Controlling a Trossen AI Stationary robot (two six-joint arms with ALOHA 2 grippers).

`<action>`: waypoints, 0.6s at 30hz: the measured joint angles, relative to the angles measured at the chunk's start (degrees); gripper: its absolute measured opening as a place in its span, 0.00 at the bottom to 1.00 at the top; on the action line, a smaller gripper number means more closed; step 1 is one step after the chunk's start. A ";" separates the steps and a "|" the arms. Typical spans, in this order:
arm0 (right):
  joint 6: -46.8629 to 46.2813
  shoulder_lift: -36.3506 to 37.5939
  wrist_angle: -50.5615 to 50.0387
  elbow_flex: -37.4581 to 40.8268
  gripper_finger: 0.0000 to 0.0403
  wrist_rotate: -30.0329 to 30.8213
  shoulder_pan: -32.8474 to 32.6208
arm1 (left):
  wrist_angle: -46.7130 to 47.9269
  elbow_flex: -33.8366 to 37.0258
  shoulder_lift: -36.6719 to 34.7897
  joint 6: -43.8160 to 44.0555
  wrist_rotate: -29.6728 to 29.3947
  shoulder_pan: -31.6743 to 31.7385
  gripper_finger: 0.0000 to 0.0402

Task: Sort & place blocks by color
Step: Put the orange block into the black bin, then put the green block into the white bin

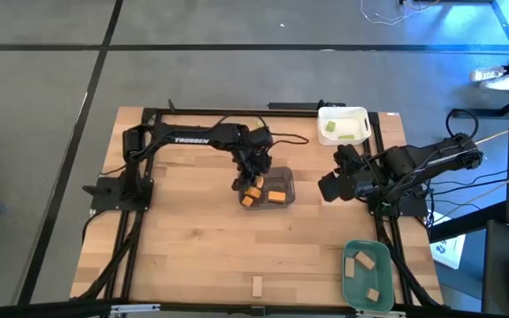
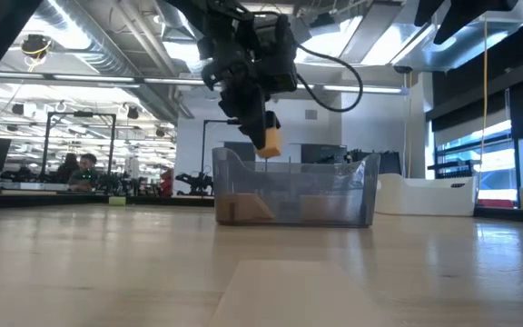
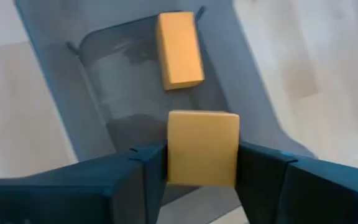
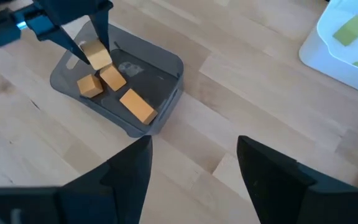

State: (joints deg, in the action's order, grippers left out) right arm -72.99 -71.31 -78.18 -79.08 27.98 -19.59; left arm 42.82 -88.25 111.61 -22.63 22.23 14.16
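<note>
Left end effector (image 3: pixel 202 163), arm lettered "TROSSEN", grasping an orange block (image 3: pixel 202 148) above the grey tray (image 3: pixel 92 68).

Loads of open bench (image 1: pixel 193 238) in front, only a lone tan block (image 1: pixel 257 285) by the near edge. The left hand (image 1: pixel 253 177) hangs over the grey tray (image 1: pixel 287 184), blocking the way in from above. White tray (image 1: pixel 343 113) and green tray (image 1: pixel 368 249) crowd the right side.
</note>
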 joint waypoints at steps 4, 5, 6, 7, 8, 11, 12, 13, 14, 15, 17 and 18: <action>0.02 0.00 -0.01 -0.01 0.58 0.01 0.00 | -0.84 0.00 0.00 -0.05 -4.83 -0.69 0.41; 0.02 -0.02 -0.01 0.01 0.58 0.00 0.00 | -1.35 0.00 0.00 -0.17 -4.91 -0.69 0.41; 0.04 -0.02 -0.01 -0.01 0.58 0.01 -0.02 | -1.96 0.00 0.00 -0.17 -4.76 -0.67 0.41; 0.04 -0.02 -0.01 0.01 0.58 0.01 -0.02 | -2.46 0.00 0.00 -0.15 -4.72 -0.58 0.41; 0.04 -0.02 -0.03 0.01 0.58 0.01 -0.01 | -2.66 0.00 0.00 0.04 -4.75 -0.54 0.41; -0.02 -0.02 0.06 -0.01 0.58 0.88 0.01 | -2.43 0.00 -0.12 0.41 -4.98 0.08 0.41; 0.00 -0.02 0.43 0.01 0.58 2.14 0.26 | -2.12 0.00 -0.32 1.34 -5.26 0.50 0.41; 0.06 -0.02 1.17 0.01 0.58 3.37 0.83 | -2.00 0.00 -0.73 2.39 -5.50 1.10 0.41; 0.40 -0.02 1.82 0.01 0.58 4.35 1.66 | -2.08 0.00 -1.29 3.45 -5.65 1.76 0.41; 1.82 -0.04 2.60 0.01 0.58 5.05 2.78 | -1.94 0.00 -2.07 4.73 -5.69 2.55 0.41; 7.23 -0.04 5.63 0.01 0.58 5.28 5.67 | -1.85 0.00 -3.58 7.69 -5.72 4.35 0.41; 10.79 -0.15 7.94 0.01 0.58 4.87 7.40 | -1.77 0.00 -4.33 9.40 -5.83 5.42 0.41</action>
State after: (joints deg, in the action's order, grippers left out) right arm -62.20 -71.46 -70.24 -79.07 32.85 -12.20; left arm 41.05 -88.25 107.28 -13.23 16.40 19.58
